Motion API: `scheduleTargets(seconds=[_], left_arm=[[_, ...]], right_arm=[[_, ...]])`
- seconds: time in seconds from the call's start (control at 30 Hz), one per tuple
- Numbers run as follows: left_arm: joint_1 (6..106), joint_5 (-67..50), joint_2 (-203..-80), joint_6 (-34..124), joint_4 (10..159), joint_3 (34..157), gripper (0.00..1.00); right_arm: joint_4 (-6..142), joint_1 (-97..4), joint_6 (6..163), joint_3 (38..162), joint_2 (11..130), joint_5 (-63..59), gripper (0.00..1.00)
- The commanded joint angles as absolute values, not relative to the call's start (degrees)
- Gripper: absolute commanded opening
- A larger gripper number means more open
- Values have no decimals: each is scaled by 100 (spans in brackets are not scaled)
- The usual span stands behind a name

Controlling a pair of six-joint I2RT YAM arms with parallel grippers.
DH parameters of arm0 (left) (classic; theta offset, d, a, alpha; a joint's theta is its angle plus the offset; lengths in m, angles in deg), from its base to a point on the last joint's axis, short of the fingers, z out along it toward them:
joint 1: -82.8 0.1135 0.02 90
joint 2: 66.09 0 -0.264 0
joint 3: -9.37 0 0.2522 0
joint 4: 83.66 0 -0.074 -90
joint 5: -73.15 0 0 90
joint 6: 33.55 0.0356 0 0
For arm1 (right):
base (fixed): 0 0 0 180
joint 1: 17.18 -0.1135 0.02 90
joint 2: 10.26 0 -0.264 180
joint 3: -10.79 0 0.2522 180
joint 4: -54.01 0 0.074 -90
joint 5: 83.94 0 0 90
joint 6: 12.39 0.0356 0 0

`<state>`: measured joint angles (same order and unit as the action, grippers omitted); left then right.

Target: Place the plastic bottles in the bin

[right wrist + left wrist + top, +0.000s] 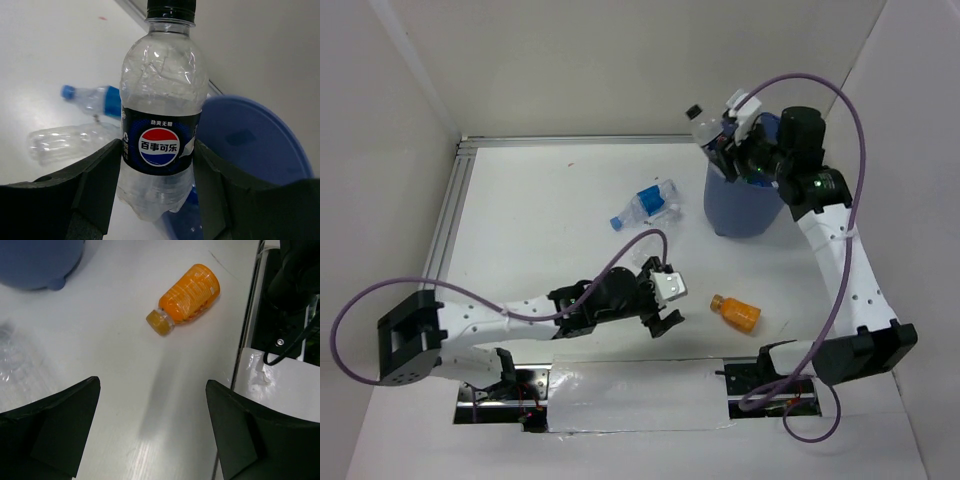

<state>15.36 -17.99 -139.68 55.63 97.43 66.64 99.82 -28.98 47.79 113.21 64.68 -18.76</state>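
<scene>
My right gripper (157, 165) is shut on a clear dark-labelled bottle (160, 115) with a black cap, held up at the left rim of the blue bin (745, 200), which also shows in the right wrist view (255, 145). In the top view the bottle (705, 128) sticks out left of the gripper (728, 145). Two clear bottles, one with a blue label (648, 205), lie on the table left of the bin, also in the right wrist view (85, 100). A short orange bottle (736, 312) lies near the front, ahead of my open, empty left gripper (152, 425), in whose view it (190, 292) shows too.
White walls close in the table at the back and both sides. An aluminium rail (450, 210) runs along the left edge. The right arm's base and cables (295, 305) stand right of the orange bottle. The bin's foot (40, 265) is at the left wrist view's top left.
</scene>
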Motion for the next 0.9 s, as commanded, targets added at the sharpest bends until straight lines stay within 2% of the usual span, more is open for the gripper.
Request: scheduleTargets(seconds=[0.0, 0.1, 0.13, 0.17, 0.23, 0.4, 0.63, 0.87], left_arm=[[1503, -1448, -14596, 6584, 10577, 7129, 99], [1503, -1237, -15037, 7041, 10640, 7542, 99], [1503, -1167, -15308, 7147, 10709, 7726, 99], [1503, -1044, -15450, 7279, 10780, 7832, 99], [1503, -877, -15740, 7543, 10780, 8173, 99], [1503, -201, -16863, 8219, 10974, 8755, 99], [1503, 722, -17735, 9213, 10755, 9256, 99], [1503, 488, -18597, 9442, 11297, 9713, 99]], right_arm=[[9651, -2308, 5089, 11612, 6612, -1346, 21], [9835, -1992, 5089, 11727, 6804, -1406, 31], [9888, -1747, 5089, 11788, 6805, -1538, 39], [9949, -1667, 5159, 11789, 6875, -1626, 67], [10038, -1456, 5212, 11789, 6875, -1802, 97], [10222, -885, 5520, 11666, 6770, -2390, 100], [10354, -93, 5521, 11148, 6358, -2857, 100], [10529, 496, 5582, 10708, 6147, -3270, 100]])
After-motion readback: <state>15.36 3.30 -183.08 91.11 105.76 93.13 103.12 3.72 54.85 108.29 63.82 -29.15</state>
